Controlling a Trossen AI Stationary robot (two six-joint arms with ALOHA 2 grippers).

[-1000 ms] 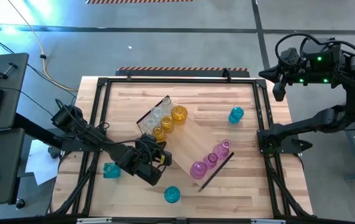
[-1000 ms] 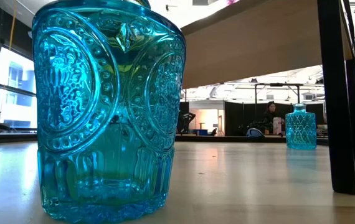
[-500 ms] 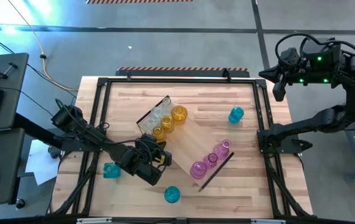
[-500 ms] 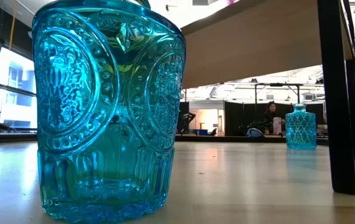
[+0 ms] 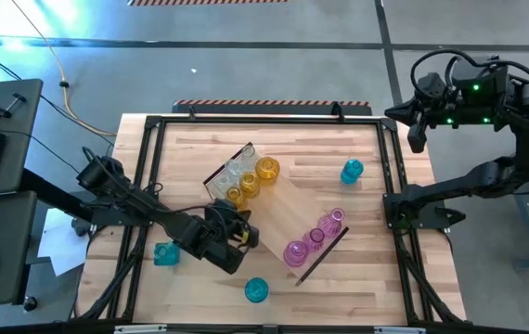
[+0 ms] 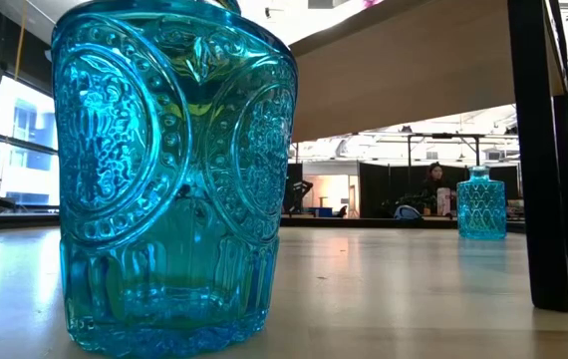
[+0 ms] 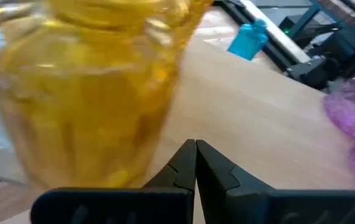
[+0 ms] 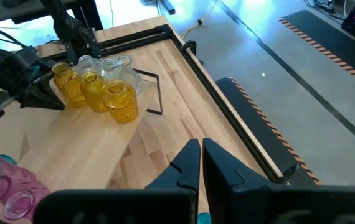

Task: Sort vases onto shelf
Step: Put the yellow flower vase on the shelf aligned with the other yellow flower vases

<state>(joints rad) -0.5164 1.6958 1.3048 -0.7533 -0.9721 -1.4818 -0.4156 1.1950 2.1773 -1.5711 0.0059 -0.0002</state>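
Shelf (image 5: 278, 215): long light-wood board with dark end pieces, lying diagonally at the centre of the table (image 5: 190, 148), running from 10 o'clock to 4 o'clock. Amber vases (image 5: 266, 168): three on the shelf's 10 o'clock end, in a row, with three clear vases (image 5: 233, 171) just beside them toward the end piece. Pink vases (image 5: 295, 251): three in a row at the shelf's 4 o'clock end. Teal vases, off the shelf on the tabletop: one (image 5: 352, 171) at 2 o'clock, one (image 5: 256, 290) at 6 o'clock near the front edge, one (image 5: 163, 254) at 8 o'clock by the left frame rail. Left gripper (image 5: 242, 233): fingers together, holding nothing, tips just beside the nearest amber vase (image 7: 81, 93) at the shelf's edge, about 8 o'clock of table centre. Right gripper (image 8: 196, 152): fingers together, empty, raised off the table beyond its 2 o'clock corner.
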